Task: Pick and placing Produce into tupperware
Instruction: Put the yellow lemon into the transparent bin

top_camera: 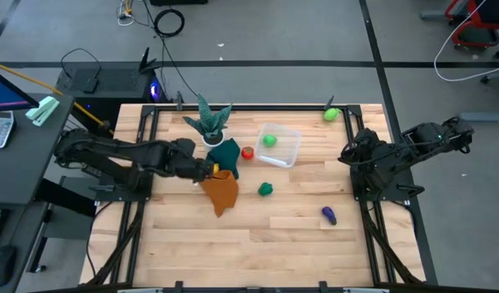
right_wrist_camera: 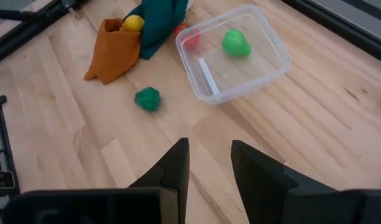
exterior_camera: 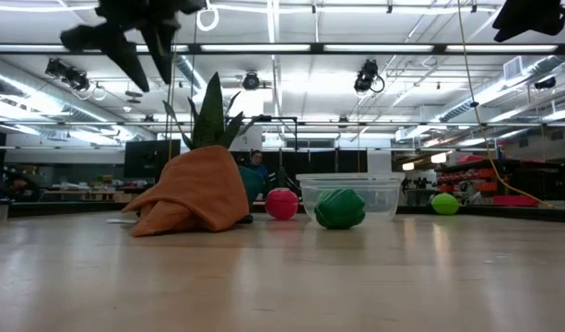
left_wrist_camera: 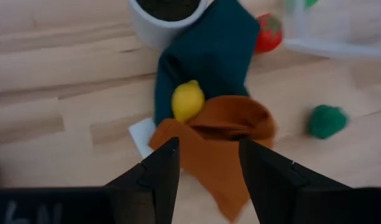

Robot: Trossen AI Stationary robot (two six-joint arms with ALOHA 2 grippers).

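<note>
Your left gripper (left_wrist_camera: 206, 165) hangs over the orange cloth (left_wrist_camera: 221, 146), fingers parted and empty, lined up on the lemon (left_wrist_camera: 188, 100) nestled between that and the teal cloth (left_wrist_camera: 206, 59). Lemon's long axis tips toward the white pot (left_wrist_camera: 162, 22). Tupperware (top_camera: 279, 145) sits beyond the cloths, one light green piece (top_camera: 269, 140) inside. Right gripper (right_wrist_camera: 209, 165) waits aside, narrowly parted, empty.

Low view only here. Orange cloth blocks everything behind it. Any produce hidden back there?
Observer: Yes, a yellow lemon lies where the teal cloth meets the orange cloth.
Operator: Left tool near it?
Observer: The left tool hangs open above the orange cloth, short of the lemon.
Operator: Tupperware empty?
Observer: No, one light green piece lies inside the tupperware.
</note>
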